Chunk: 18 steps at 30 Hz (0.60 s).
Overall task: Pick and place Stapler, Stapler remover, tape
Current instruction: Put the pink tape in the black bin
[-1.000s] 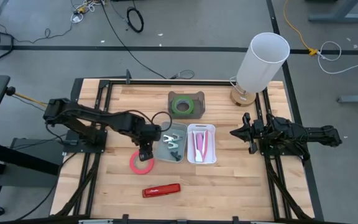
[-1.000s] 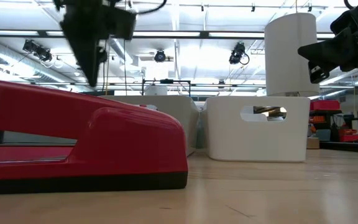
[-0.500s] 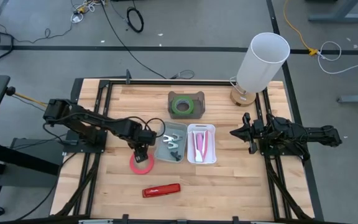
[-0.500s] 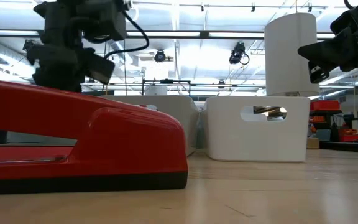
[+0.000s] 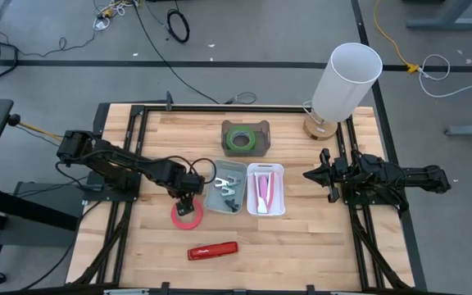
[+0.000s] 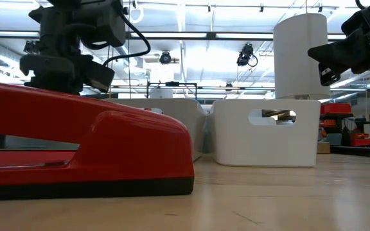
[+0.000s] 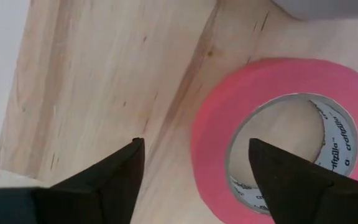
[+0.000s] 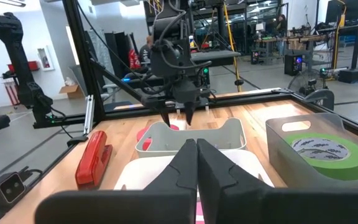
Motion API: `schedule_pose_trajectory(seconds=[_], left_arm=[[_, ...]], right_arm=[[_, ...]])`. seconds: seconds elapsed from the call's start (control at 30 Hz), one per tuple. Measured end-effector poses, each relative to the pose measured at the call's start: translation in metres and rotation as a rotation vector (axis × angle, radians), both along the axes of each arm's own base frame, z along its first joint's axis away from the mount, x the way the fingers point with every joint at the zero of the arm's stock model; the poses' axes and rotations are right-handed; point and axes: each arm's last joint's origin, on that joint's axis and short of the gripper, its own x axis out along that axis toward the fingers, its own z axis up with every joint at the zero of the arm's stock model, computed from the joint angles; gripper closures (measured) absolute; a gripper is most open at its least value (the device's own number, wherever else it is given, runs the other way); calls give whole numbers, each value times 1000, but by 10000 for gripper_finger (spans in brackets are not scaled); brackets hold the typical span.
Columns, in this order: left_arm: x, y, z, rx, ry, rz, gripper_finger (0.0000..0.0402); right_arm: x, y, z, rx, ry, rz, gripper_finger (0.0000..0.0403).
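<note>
The left gripper (image 7: 191,180) is spread wide just above the pink tape roll (image 7: 278,134), whose near wall lies between its fingers. The roll is judged light and stiff; that wall should be pinched.

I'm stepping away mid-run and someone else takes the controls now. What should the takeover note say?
Left gripper: fingers open, low over the pink tape roll, straddling its rim; nothing held.
Right gripper: shut, empty, waiting at the table's right side.
Staple remover: in the grey bin.
Red stapler: on the table near the front edge.
Green tape roll: in the dark tray at the back.
Done: the remover looks placed.
Left: grasp and place the pink tape, then the stapler.
</note>
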Motion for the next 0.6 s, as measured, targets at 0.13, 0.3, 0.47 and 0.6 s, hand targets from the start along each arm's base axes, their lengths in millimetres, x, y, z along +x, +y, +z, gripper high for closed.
schedule_pose_trajectory(seconds=[0.13,0.3,0.47,0.6], left_arm=[[0,0,0,-1,0,-6,100],[1,0,-3,-14,-11,-11,99],[-4,0,-12,-34,-2,-12,99],[-10,1,-19,-34,18,-8,99]], right_arm=[[0,0,0,0,0,0,399],[0,0,0,0,0,0,399],[0,0,0,0,0,0,399],[0,0,0,0,0,0,399]])
